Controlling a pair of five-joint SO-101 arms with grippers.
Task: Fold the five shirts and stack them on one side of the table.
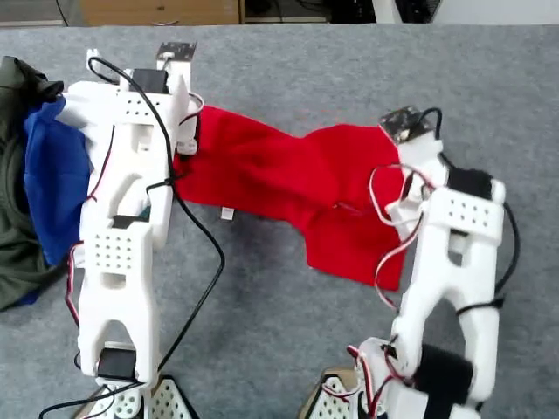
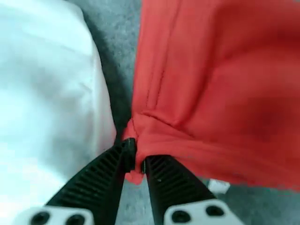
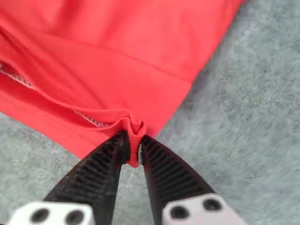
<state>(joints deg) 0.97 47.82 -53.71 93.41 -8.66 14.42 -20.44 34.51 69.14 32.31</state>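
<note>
Left claw [image 2: 136, 161]: jaws closed almost fully, with a small bunch of hem from the red shirt [image 2: 211, 84] pinched between the ribbed pads. The cloth gathers into a tight pucker at the pinch and fans away from the tips.

Right claw [image 3: 133, 150]: same condition. The jaws are drawn together on a fold of the shirt's edge, and a seam with pale stitching runs just beside the grip.

Position of the shirt: it lies on the grey tabletop [image 1: 262, 332], stretched between the two claws and held at opposite ends. Its long axis runs crosswise, from one arm to the other. From either claw the body of the cloth lies inward, toward the other arm. The cloth is rumpled, not flat. One broad flap sags toward the right arm's base, and a small white tag [image 1: 227, 212] shows at the near edge.

Assessment: neither arm is nearer, since each holds its own end. The next move appears to turn on both claws working together along that crosswise axis. An uneven pull would likely skew the cloth or slip a hem from its pinch.

Beyond the left arm, at the tabletop's edge, a blue shirt [image 1: 54, 175] lies heaped on a dark green garment [image 1: 17, 236], both unfolded. The task looks to be at an early stage.
</note>
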